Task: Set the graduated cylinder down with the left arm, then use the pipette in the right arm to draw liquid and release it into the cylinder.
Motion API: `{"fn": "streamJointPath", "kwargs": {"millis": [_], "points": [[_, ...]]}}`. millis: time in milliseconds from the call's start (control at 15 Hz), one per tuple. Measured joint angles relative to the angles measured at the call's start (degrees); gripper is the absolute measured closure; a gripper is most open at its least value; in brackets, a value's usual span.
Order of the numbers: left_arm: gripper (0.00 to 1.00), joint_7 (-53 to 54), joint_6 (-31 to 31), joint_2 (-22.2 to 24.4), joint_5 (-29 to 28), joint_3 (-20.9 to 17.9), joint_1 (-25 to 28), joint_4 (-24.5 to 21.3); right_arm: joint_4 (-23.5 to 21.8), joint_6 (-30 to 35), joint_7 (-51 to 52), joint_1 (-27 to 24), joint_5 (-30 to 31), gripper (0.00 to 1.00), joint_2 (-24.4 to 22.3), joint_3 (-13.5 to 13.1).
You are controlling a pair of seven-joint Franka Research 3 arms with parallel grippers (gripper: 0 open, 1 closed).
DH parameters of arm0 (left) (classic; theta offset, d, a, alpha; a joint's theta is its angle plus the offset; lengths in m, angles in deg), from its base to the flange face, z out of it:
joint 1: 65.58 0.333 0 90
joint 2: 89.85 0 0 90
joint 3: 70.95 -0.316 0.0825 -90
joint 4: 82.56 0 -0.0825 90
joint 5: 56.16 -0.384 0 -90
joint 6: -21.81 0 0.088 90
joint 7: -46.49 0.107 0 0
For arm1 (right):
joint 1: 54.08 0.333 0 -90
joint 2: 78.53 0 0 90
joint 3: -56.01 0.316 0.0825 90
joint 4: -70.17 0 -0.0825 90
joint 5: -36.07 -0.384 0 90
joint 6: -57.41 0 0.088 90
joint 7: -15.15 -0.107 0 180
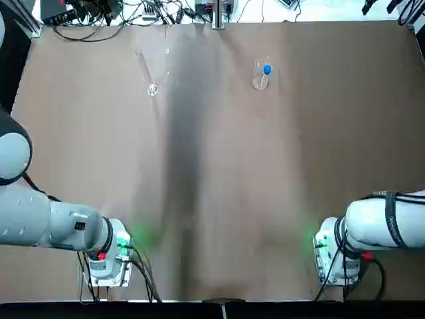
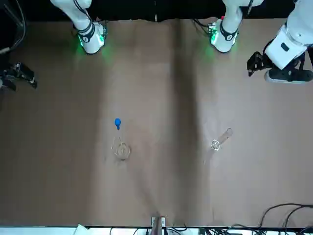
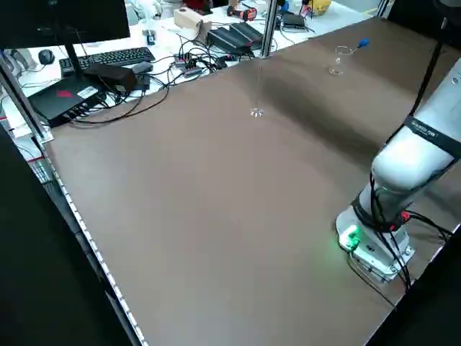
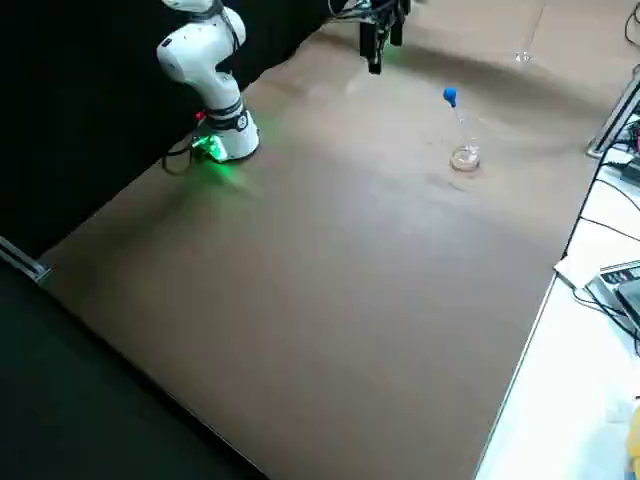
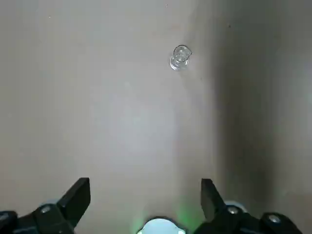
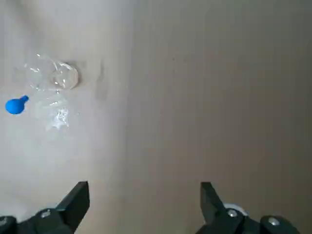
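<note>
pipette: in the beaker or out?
In: its blue bulb sticks up above the beaker's rim, stem running down inside the glass.

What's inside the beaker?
The pipette stands in the beaker, blue bulb above the rim. Its lower stem is hard to trace through the clear glass, so I can't tell whether the tip touches liquid.

A robotics lab: two Franka arm bases (image 1: 109,256) stand at seven and five o'clock, cluttered electronics (image 1: 106,10) at eleven, graduated cylinder (image 1: 152,88) below.
</note>
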Motion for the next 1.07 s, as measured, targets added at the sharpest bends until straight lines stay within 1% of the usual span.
{"fn": "streamJointPath", "kwargs": {"millis": [133,267,467,667,800,1000,1067], "points": [[0.0,0.1,0.0,0.0,0.0,0.1,-0.1,-0.1,-2.6,-0.8,0.0,0.0,0.0,0.0,0.0,0.0],[0.0,0.1,0.0,0.0,0.0,0.1,-0.1,-0.1,-3.8,-1.2,0.0,0.0,0.0,0.0,0.0,-0.1],[0.0,0.1,0.0,-0.4,0.0,0.0,0.1,-0.5,-3.9,-1.2,0.0,0.0,0.0,0.0,0.0,-0.1],[0.0,0.3,0.0,-2.0,0.0,-0.1,0.8,-0.9,-3.9,-1.2,0.0,0.8,-0.2,0.0,0.0,0.4],[0.0,2.9,0.6,-3.6,-0.1,-0.1,1.6,-1.2,-4.0,-1.3,0.0,3.9,-0.4,0.0,0.6,0.7],[0.0,12.2,3.1,-5.9,-0.1,-0.2,3.9,-1.3,-4.0,-3.1,-0.4,10.9,-1.4,0.0,2.7,1.1],[0.0,18.3,5.5,-7.1,0.4,-0.1,5.3,-1.3,-3.9,-5.3,-0.8,14.1,-4.9,0.0,4.2,1.3]]}}
